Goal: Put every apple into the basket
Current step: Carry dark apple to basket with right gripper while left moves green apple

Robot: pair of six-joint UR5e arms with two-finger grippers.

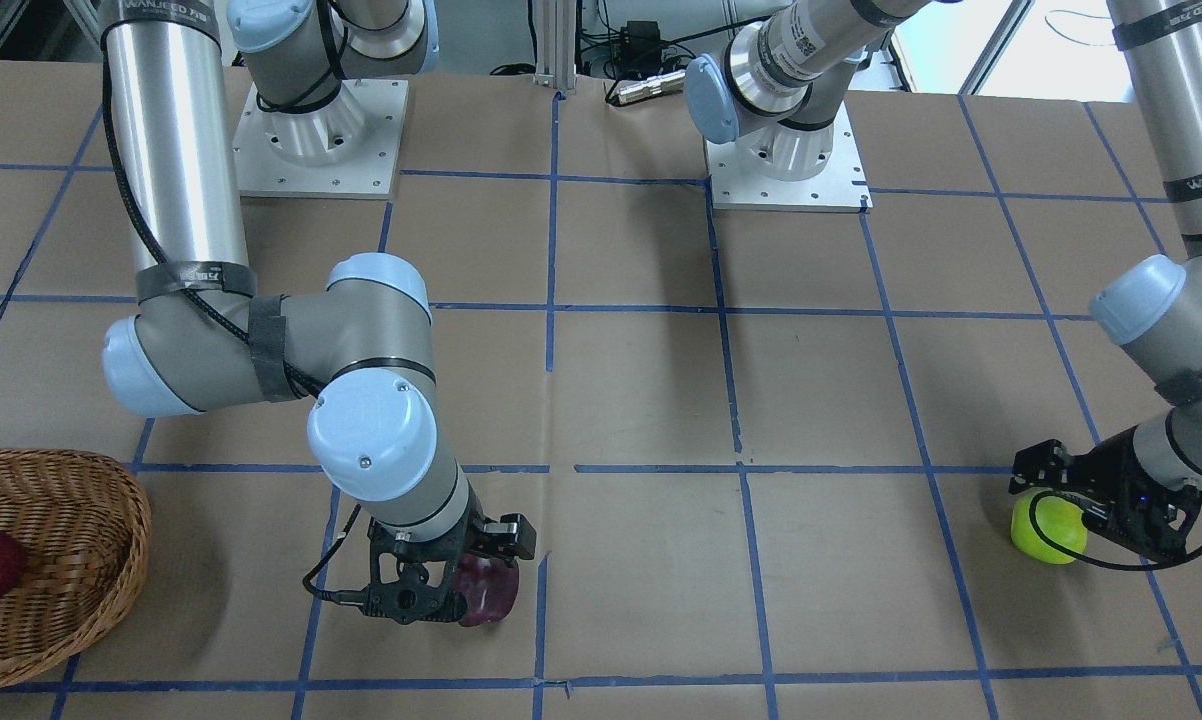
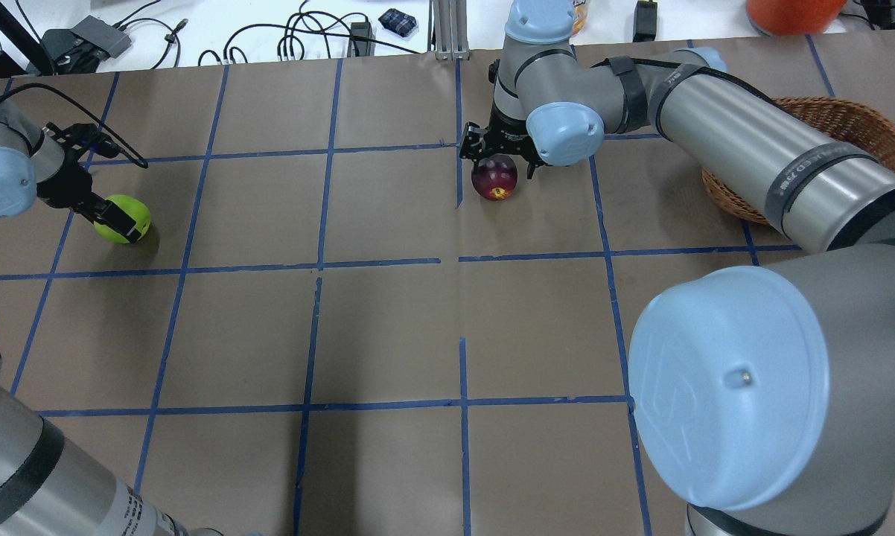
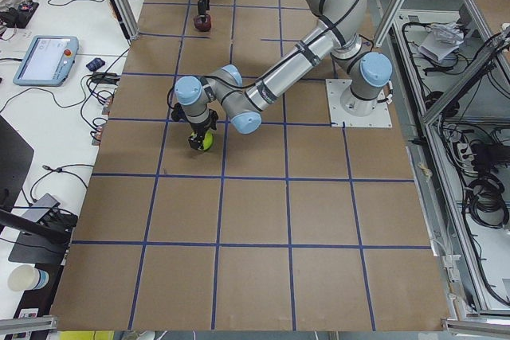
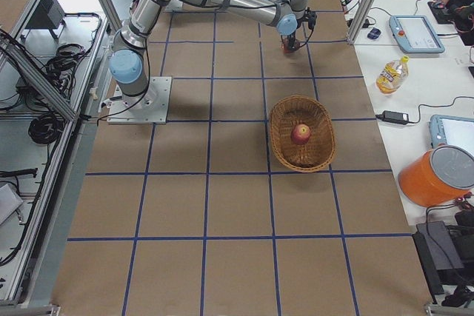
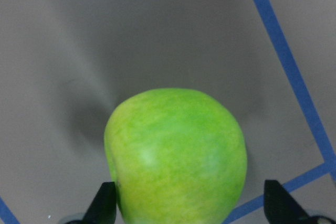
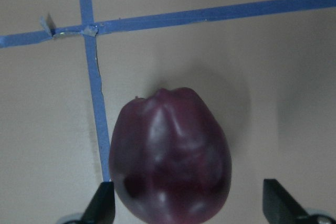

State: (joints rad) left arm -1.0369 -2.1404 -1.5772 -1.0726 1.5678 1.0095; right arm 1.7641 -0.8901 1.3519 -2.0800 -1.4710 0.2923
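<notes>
Grasp stage, I'd say — left gripper [image 5: 190, 204] gapes around green apple [image 5: 176, 156], right gripper [image 6: 190, 204] gapes around maroon apple [image 6: 169, 156] — next up, probably squeeze, lift, carry to basket [image 1: 71, 520].

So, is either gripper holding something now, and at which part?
Nothing is held yet. The left gripper stands open around the green apple at its sides, the right gripper likewise around the maroon apple; each apple shows a gap to one finger.

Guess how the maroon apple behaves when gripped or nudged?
Probably rolls if nudged: the maroon apple is round and loose on the flat table. Its glossy skin may slip. The open right gripper has one finger nearer, so closing might shove it sideways.
</notes>
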